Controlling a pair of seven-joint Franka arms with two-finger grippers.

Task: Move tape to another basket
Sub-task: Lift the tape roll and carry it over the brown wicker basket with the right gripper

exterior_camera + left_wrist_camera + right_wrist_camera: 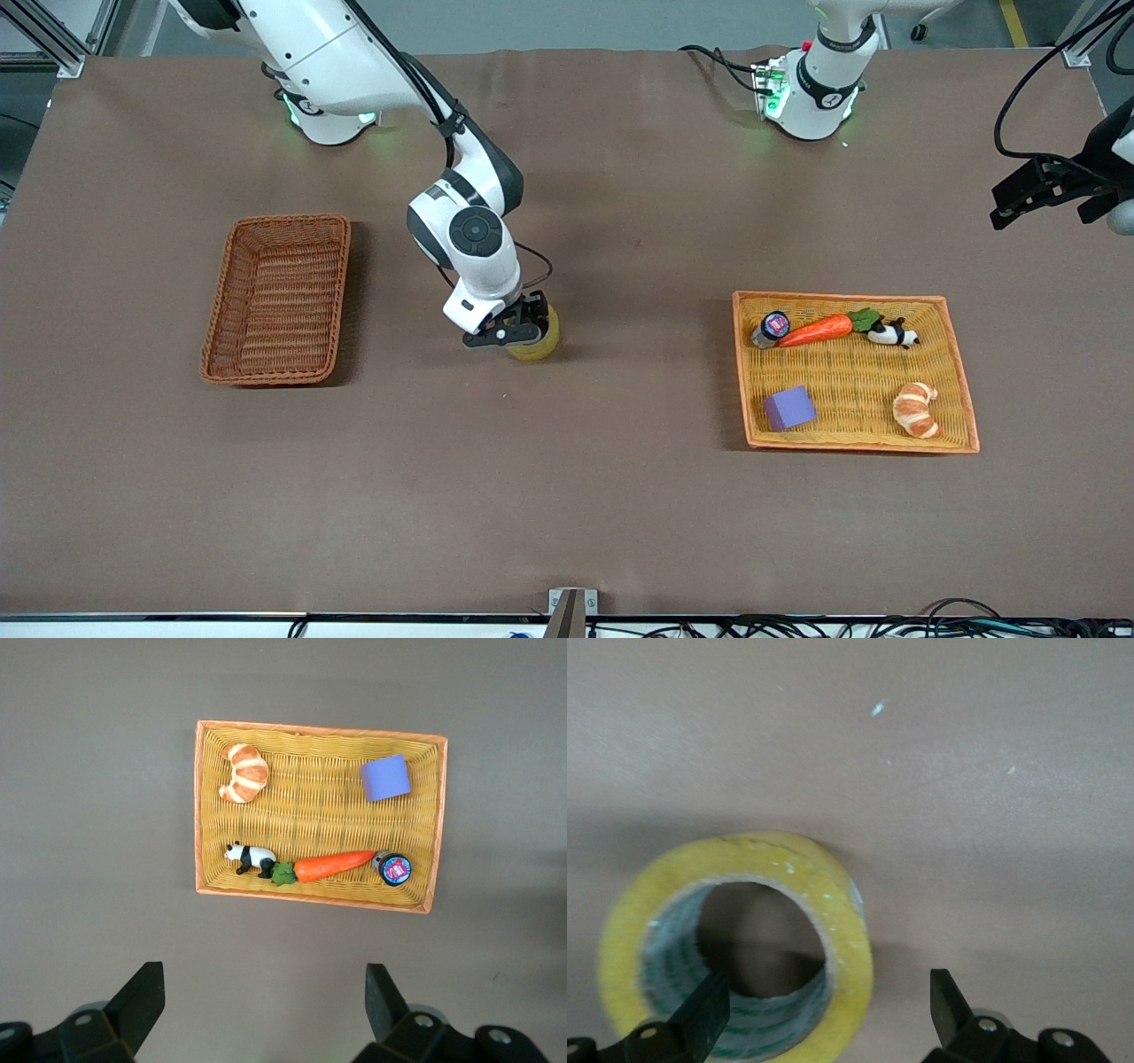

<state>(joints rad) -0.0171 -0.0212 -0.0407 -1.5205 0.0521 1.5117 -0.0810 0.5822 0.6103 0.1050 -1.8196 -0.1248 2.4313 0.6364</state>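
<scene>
Item: tape [537, 341], a stiff, light, slick-sided ring lying flat mid-tabletop, well clear of every edge; right gripper [509, 330] spread wide, one finger inside the core, best pinching the wall; basket [276, 299] toward the right arm's end; left gripper [266, 1010] waits, open.

Glossy translucent tape [735, 943], woven wicker basket [276, 299], seemingly matt tablecloth [567, 496]

Even, bright overhead light, soft and free of glare.
Short, faint shadows beside the basket [276, 299] and the yellow basket [961, 381]; green glow at both arm bases. Sharp front and left wrist views; mild blur on the tape [735, 943] up close, dark shade inside its core.
</scene>
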